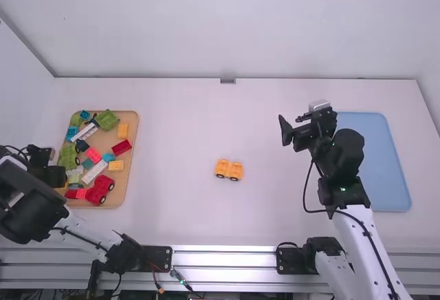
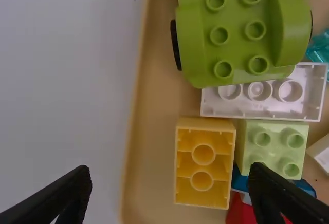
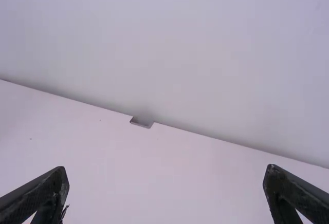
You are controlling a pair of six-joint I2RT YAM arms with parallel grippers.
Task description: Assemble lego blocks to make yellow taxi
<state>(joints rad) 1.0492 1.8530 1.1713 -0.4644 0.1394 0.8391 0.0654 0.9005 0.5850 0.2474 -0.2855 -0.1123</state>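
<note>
Chassis (image 1: 229,169) in yellow, with wheels, stands upright on the middle of the counter (image 1: 179,210), and it carries no block on top. So I judge the taxi is only at its beginning: the wheeled part is set out, but the body and the roof are left to build.

Yellow pieces for this remain in the wooden tray (image 1: 130,176): an upper block (image 1: 122,131), a lower block (image 1: 116,166), and a hollow-side-up block (image 2: 203,162) beside a pale green block (image 2: 273,149). This last one probably must be turned over before it can be pressed on.

The left tool (image 2: 169,175) is over the tray, with fingers spread and nothing between them; picking a yellow piece seems the step in hand. The right tool (image 3: 166,170) is also released and empty, above the counter near the blue tray (image 1: 385,169).
</note>
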